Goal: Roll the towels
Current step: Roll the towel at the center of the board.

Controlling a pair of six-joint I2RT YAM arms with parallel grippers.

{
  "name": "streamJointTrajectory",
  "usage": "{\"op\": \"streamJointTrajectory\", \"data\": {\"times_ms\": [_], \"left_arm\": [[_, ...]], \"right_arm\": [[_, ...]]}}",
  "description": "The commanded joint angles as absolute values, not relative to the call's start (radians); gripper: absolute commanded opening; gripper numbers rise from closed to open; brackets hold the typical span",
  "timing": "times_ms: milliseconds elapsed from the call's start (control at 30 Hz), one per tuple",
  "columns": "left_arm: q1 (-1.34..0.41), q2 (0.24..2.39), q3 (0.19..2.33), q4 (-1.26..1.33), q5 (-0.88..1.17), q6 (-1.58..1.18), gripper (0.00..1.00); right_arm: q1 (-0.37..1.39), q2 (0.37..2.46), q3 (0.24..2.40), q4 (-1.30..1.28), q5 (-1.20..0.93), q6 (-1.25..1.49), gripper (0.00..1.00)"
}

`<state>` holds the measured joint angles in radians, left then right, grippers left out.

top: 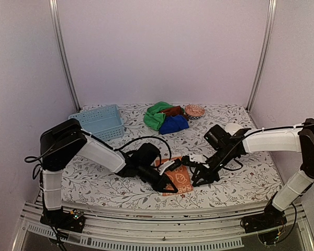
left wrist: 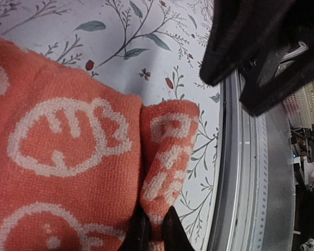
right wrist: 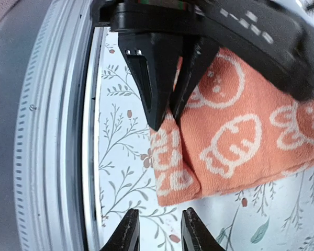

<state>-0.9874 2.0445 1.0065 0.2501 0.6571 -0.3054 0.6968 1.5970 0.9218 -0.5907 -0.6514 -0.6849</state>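
The orange towel (top: 182,181) with a cream pattern lies flat near the table's front edge, and its front edge is folded up into a narrow roll (left wrist: 167,151). My left gripper (left wrist: 156,230) is shut on one end of that roll; it also shows in the top view (top: 170,184). My right gripper (right wrist: 159,225) is open and empty, just short of the roll's other end (right wrist: 172,167), and shows in the top view (top: 195,177). The green towel (top: 156,116), the blue towel (top: 174,124) and the rust-brown towel (top: 172,110) lie heaped at the back.
A light blue slotted basket (top: 100,121) stands at the back left. A small patterned bowl (top: 194,111) sits beside the heap, and a white bowl (top: 232,127) is behind my right arm. The metal front rail (right wrist: 52,157) runs close to the towel.
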Motion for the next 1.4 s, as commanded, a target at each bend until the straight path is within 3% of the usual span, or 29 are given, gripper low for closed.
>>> {"op": "streamJointTrajectory", "data": {"times_ms": [0,233,533,633,700,800,1000,1167,1367], "left_arm": [[-0.965,2.118,1.042,0.108,0.744,-0.392,0.04],[-0.926,2.145,1.024,0.129,0.761,-0.455,0.04],[-0.901,2.175,1.026,0.155,0.795,-0.478,0.04],[-0.892,2.179,1.03,0.156,0.807,-0.482,0.04],[-0.887,2.178,1.035,0.153,0.817,-0.479,0.07],[-0.878,2.139,1.033,0.128,0.82,-0.443,0.2],[-0.857,1.844,0.881,0.116,0.59,-0.365,0.4],[-0.898,1.6,0.696,0.196,0.372,-0.305,0.4],[-1.137,1.408,0.552,0.313,0.031,-0.062,0.38]], "right_arm": [[0.827,1.53,0.89,-0.397,-0.42,-0.693,0.29],[0.977,1.59,0.868,-0.315,-0.258,-0.749,0.34],[1.007,1.699,0.868,-0.255,-0.122,-0.757,0.36],[1.007,1.725,0.86,-0.255,-0.124,-0.765,0.32],[1.007,1.746,0.862,-0.262,-0.124,-0.766,0.23],[1.007,1.762,0.881,-0.317,-0.18,-0.771,0.08],[0.966,1.761,0.958,-0.53,-0.463,-0.737,0.04],[0.879,1.866,1.062,-0.705,-0.697,-0.723,0.04],[0.8,2.036,1.168,-0.831,-0.856,-0.743,0.05]]}}
